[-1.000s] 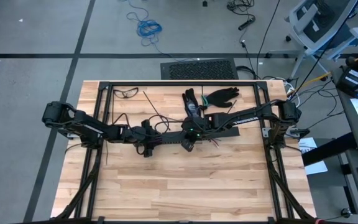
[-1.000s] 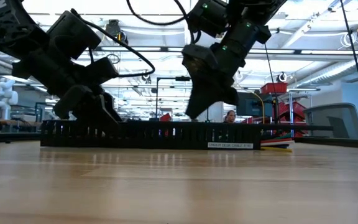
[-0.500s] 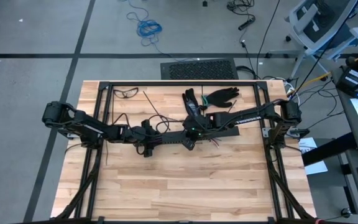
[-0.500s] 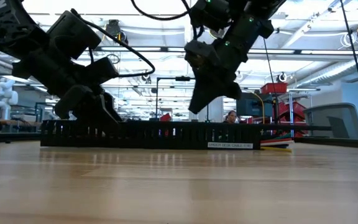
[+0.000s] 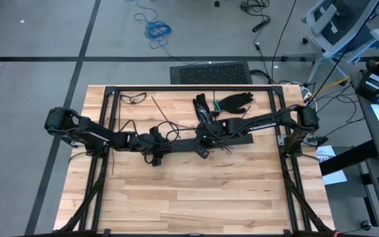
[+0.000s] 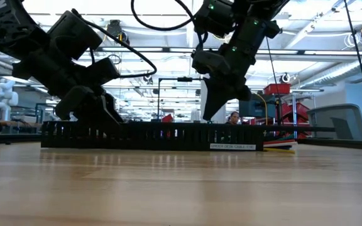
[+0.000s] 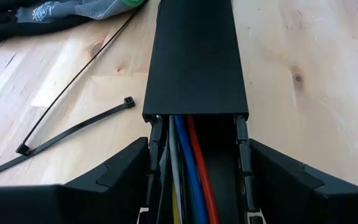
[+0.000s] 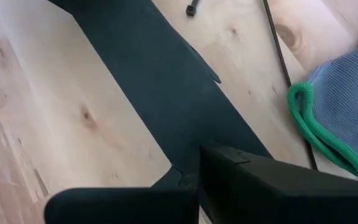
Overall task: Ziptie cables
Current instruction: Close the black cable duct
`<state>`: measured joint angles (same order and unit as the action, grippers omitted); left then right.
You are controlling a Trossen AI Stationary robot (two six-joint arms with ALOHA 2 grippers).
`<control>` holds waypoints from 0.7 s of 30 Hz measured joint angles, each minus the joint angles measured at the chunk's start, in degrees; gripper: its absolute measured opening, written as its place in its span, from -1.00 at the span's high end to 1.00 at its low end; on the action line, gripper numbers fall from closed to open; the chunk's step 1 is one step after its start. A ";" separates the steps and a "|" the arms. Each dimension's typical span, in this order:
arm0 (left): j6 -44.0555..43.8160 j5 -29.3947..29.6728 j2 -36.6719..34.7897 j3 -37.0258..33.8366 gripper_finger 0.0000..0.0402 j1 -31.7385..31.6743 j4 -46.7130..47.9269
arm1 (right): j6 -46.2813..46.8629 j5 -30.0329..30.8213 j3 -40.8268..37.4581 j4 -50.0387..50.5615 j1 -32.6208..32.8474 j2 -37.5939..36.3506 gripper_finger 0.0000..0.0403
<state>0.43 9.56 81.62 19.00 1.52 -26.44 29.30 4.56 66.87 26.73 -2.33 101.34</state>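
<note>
cables (image 7: 188, 162): lying in slotted black rail (image 7: 194, 56) at mid counter (image 5: 196, 197), thin, limp, light, likely to splay; best pinched as a bundle where they leave the cover | zipties (image 7: 73, 130): loose on counter beside rail, slim, springy, slippery; take near head | left claw (image 5: 155, 158): straddling rail, parted, touching rail's sides | right claw (image 6: 213, 113): closed, empty, above rail

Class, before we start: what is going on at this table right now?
Two robot arms work on a long black slotted rail lying across a wooden table. The left gripper straddles one end of the rail, where the cables run inside it under a black cover. The right gripper hangs shut just above the rail's middle. Loose zipties lie on the table beside the rail, unused, and a glove lies nearby.
</note>
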 joint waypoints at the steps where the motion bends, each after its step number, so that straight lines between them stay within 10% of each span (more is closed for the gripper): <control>1: 0.00 0.00 0.00 0.00 -0.25 0.00 0.00 | 0.01 0.01 0.00 -0.15 0.02 0.00 0.99; 21: 0.02 0.44 0.00 0.00 -0.25 0.00 0.00 | 2.99 4.56 0.04 3.44 0.04 0.02 1.00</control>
<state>0.45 10.00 81.62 19.00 1.52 -26.44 32.29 9.13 66.92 30.17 -2.29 101.36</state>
